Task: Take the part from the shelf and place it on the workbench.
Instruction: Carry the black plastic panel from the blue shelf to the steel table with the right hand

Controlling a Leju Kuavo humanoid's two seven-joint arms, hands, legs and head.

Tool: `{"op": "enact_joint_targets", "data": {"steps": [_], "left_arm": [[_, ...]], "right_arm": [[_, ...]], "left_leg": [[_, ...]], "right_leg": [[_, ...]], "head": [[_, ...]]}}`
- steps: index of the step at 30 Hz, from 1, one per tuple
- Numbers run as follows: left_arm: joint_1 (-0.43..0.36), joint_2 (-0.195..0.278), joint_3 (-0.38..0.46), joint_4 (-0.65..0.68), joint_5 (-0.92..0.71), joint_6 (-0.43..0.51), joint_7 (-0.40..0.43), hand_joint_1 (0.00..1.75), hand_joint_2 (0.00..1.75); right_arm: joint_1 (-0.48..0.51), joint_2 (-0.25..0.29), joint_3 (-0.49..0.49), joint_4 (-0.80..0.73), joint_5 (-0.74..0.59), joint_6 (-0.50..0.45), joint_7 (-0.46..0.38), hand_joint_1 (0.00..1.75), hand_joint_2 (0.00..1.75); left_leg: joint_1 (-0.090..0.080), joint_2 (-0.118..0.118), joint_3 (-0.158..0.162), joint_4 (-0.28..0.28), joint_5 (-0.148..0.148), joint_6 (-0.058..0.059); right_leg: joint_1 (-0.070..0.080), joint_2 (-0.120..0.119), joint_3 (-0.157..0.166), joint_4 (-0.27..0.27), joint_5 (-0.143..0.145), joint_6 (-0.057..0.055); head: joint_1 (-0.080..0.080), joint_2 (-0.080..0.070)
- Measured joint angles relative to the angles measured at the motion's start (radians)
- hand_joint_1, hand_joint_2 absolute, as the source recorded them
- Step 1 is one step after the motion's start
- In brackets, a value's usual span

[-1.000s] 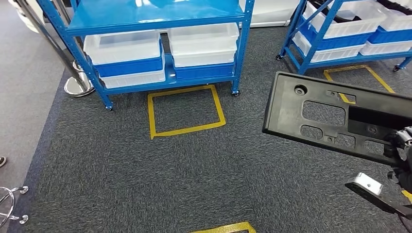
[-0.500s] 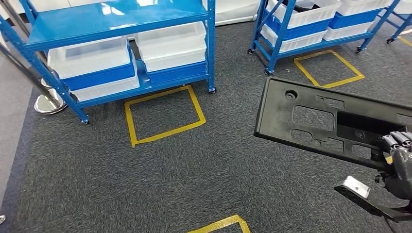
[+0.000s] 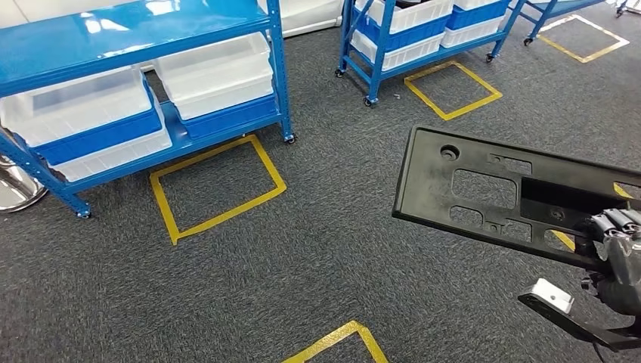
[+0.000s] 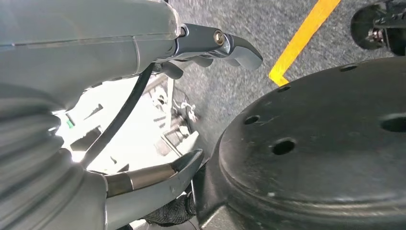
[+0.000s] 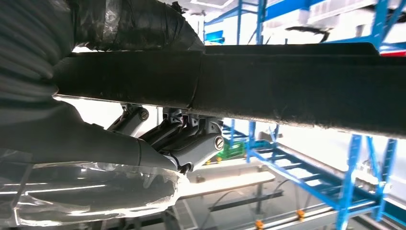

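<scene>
Your right robot hand [image 3: 616, 253] grips the black part [image 3: 484, 193] at its near right edge.
The part's right end is cut off; left robot hand [image 4: 210, 45] holds nothing, fingers apart; two blue shelves [image 3: 136, 45] stand far.

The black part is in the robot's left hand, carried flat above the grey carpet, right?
Not quite: the right hand holds the black part, as the head view shows, with the arm coming in on the right. The rest stands: the part is carried roughly flat above the grey carpet.
</scene>
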Motion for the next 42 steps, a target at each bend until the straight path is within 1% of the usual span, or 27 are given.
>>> {"op": "enact_joint_targets", "data": {"steps": [2,4,5,7,9,10,11,12,13,14,16,18,20,22,24,26,27,28,30,32,33,35,36,37,39,41,42], "left_arm": [[0.000,0.001,0.000,0.000,0.000,0.001,0.000,0.00,1.75],[-0.001,0.001,0.000,0.000,0.000,0.002,-0.001,0.00,1.75],[-0.001,0.002,0.000,0.000,0.001,0.002,-0.002,0.00,1.75],[-0.001,0.002,0.000,0.000,0.002,0.004,-0.004,0.00,1.75],[0.000,0.002,0.000,0.000,0.005,0.004,-0.007,0.00,1.75],[0.000,0.002,0.001,0.000,0.007,0.005,-0.009,0.00,1.75],[0.000,0.002,0.001,0.000,0.010,0.006,-0.010,0.00,1.75],[0.000,0.002,0.001,0.000,0.013,0.008,-0.010,0.00,1.75],[0.000,0.002,0.002,0.000,0.014,0.010,-0.010,0.00,1.75],[0.000,0.002,0.002,0.000,0.014,0.012,-0.010,0.00,1.75],[0.001,0.002,0.003,0.000,0.017,0.014,-0.006,0.00,1.75],[0.002,0.000,0.005,0.000,0.022,0.015,-0.002,0.00,1.75],[0.000,-0.001,0.009,0.000,0.029,0.014,0.001,0.00,1.75],[-0.002,-0.002,0.012,0.000,0.033,0.014,0.001,0.00,1.75],[-0.002,-0.003,0.014,0.000,0.033,0.013,0.003,0.00,1.75],[0.000,-0.005,0.015,0.000,0.033,0.013,0.003,0.00,1.75],[0.001,-0.005,0.015,0.000,0.033,0.013,0.003,0.00,1.75],[0.001,-0.006,0.015,0.000,0.033,0.013,0.002,0.00,1.75],[0.001,-0.007,0.015,0.000,0.033,0.013,-0.002,0.00,1.75],[0.001,-0.007,0.015,0.000,0.033,0.016,-0.006,0.00,1.75],[0.001,-0.007,0.015,0.000,0.033,0.017,-0.008,0.00,1.75],[0.000,-0.007,0.015,0.000,0.033,0.019,-0.011,0.00,1.75],[0.000,-0.007,0.015,0.000,0.033,0.020,-0.012,0.00,1.75],[0.000,-0.007,0.015,0.000,0.033,0.021,-0.014,0.00,1.75],[0.001,-0.007,0.016,0.000,0.033,0.022,-0.017,0.00,1.75],[0.001,-0.008,0.016,0.000,0.033,0.022,-0.018,0.00,1.75],[0.001,-0.008,0.016,0.000,0.033,0.023,-0.019,0.00,1.75]], "right_arm": [[0.003,0.001,-0.004,-0.006,0.000,0.000,0.001,1.75,1.75],[0.010,0.001,-0.007,-0.009,0.000,0.000,0.003,1.75,1.75],[0.013,0.001,-0.008,-0.011,0.000,0.000,0.003,1.75,1.75],[0.013,0.002,-0.010,-0.015,0.000,0.003,0.005,1.75,1.75],[0.009,0.007,-0.009,-0.016,0.002,0.009,0.005,1.75,1.75],[0.006,0.011,-0.008,-0.016,0.002,0.011,0.004,1.75,1.75],[0.003,0.014,-0.005,-0.015,0.003,0.013,0.003,1.75,1.75],[0.001,0.018,-0.001,-0.014,0.004,0.014,0.002,1.75,1.75],[-0.002,0.022,0.002,-0.014,0.004,0.014,0.001,1.75,1.75],[-0.006,0.025,0.005,-0.013,0.005,0.016,0.000,1.75,1.75],[-0.019,0.031,0.011,-0.011,0.008,0.020,-0.002,1.75,1.75],[-0.038,0.037,0.019,-0.008,0.012,0.027,-0.006,1.75,1.75],[-0.051,0.041,0.028,-0.003,0.016,0.033,-0.009,1.75,1.75],[-0.061,0.044,0.037,0.004,0.018,0.037,-0.011,1.75,1.75],[-0.076,0.048,0.044,0.009,0.018,0.040,-0.011,1.75,1.75],[-0.084,0.054,0.053,0.015,0.018,0.041,-0.011,1.75,1.75],[-0.084,0.057,0.056,0.018,0.018,0.041,-0.011,1.75,1.75],[-0.084,0.059,0.059,0.021,0.018,0.042,-0.010,1.75,1.75],[-0.085,0.062,0.061,0.023,0.018,0.040,-0.007,1.75,1.75],[-0.087,0.062,0.061,0.024,0.018,0.038,-0.003,1.75,1.75],[-0.087,0.062,0.061,0.024,0.018,0.037,-0.001,1.75,1.75],[-0.087,0.063,0.061,0.024,0.018,0.035,0.001,1.75,1.75],[-0.087,0.063,0.061,0.024,0.018,0.034,0.001,1.75,1.75],[-0.087,0.064,0.061,0.023,0.018,0.032,0.002,1.75,1.75],[-0.089,0.067,0.061,0.023,0.018,0.030,0.002,1.75,1.75],[-0.089,0.071,0.061,0.023,0.018,0.030,0.004,1.75,1.75],[-0.089,0.073,0.062,0.023,0.018,0.030,0.005,1.75,1.75]], "left_leg": [[-0.004,0.017,0.001,0.005,-0.006,-0.010],[-0.006,0.034,0.004,0.004,-0.009,-0.019],[-0.005,0.030,0.005,0.007,-0.013,-0.025],[-0.002,-0.013,-0.012,0.053,-0.049,-0.035],[0.001,-0.060,-0.066,0.173,-0.116,-0.038],[0.001,-0.068,-0.096,0.238,-0.142,-0.038],[0.001,-0.070,-0.117,0.281,-0.151,-0.038],[0.001,-0.071,-0.122,0.288,-0.139,-0.037],[0.001,-0.075,-0.108,0.255,-0.109,-0.035],[0.003,-0.087,-0.080,0.190,-0.067,-0.033],[0.005,-0.130,-0.027,0.067,-0.016,-0.027],[0.005,-0.149,-0.011,0.025,-0.012,-0.023],[0.005,-0.125,-0.008,0.014,-0.003,-0.013],[0.007,-0.098,-0.005,-0.002,0.010,0.002],[0.005,-0.073,-0.007,-0.010,0.017,0.010],[0.001,-0.047,-0.011,-0.008,0.017,0.012],[-0.001,-0.035,-0.012,-0.007,0.017,0.012],[-0.001,-0.022,-0.012,-0.007,0.016,0.011],[-0.003,-0.001,-0.009,-0.004,0.012,0.006],[-0.007,0.016,-0.007,-0.001,0.006,-0.002],[-0.009,0.025,-0.006,0.000,0.005,-0.007],[-0.011,0.040,-0.003,-0.002,0.001,-0.015],[-0.010,0.031,-0.004,0.004,-0.005,-0.021],[-0.008,0.009,-0.012,0.025,-0.022,-0.025],[-0.003,-0.050,-0.059,0.130,-0.082,-0.032],[-0.003,-0.071,-0.123,0.262,-0.136,-0.034],[-0.002,-0.072,-0.139,0.293,-0.137,-0.033]], "right_leg": [[0.009,-0.017,0.035,-0.071,0.015,-0.013],[0.012,0.001,0.031,-0.075,0.016,-0.026],[0.010,0.010,0.030,-0.078,0.019,-0.031],[0.003,0.027,0.029,-0.084,0.025,-0.045],[0.002,0.045,0.026,-0.086,0.029,-0.053],[0.003,0.055,0.024,-0.085,0.030,-0.054],[0.004,0.066,0.023,-0.084,0.031,-0.055],[0.004,0.077,0.022,-0.081,0.031,-0.055],[0.004,0.090,0.022,-0.079,0.031,-0.055],[0.004,0.102,0.022,-0.075,0.030,-0.054],[0.005,0.127,0.017,-0.069,0.031,-0.048],[0.003,0.150,0.008,-0.067,0.036,-0.035],[-0.001,0.168,0.001,-0.071,0.044,-0.020],[0.001,0.131,-0.015,-0.048,0.028,-0.012],[0.004,0.066,-0.061,0.050,-0.031,-0.008],[0.003,0.042,-0.110,0.166,-0.081,-0.003],[0.002,0.038,-0.115,0.185,-0.081,-0.002],[0.002,0.035,-0.099,0.165,-0.064,-0.003],[0.006,0.005,-0.023,0.034,-0.009,-0.008],[0.016,-0.023,0.031,-0.069,0.020,-0.022],[0.020,-0.026,0.036,-0.084,0.020,-0.029],[0.021,-0.003,0.033,-0.086,0.025,-0.040],[0.018,0.008,0.032,-0.090,0.027,-0.045],[0.015,0.017,0.033,-0.093,0.030,-0.051],[0.012,0.036,0.032,-0.096,0.034,-0.060],[0.014,0.058,0.029,-0.094,0.035,-0.063],[0.014,0.071,0.028,-0.092,0.035,-0.064]], "head": [[0.000,0.000],[0.000,0.000],[0.000,0.000],[-0.001,0.000],[-0.003,0.000],[-0.003,0.000],[-0.003,0.000],[-0.003,0.000],[-0.003,0.000],[-0.003,0.000],[-0.003,0.000],[-0.002,0.000],[-0.002,0.000],[-0.001,0.000],[0.000,0.000],[0.000,0.000],[0.000,0.000],[0.000,0.000],[0.000,0.000],[0.000,0.000],[0.000,0.000],[0.000,0.000],[0.000,0.000],[-0.001,0.000],[-0.002,0.000],[-0.002,0.000],[-0.002,0.000]]}}
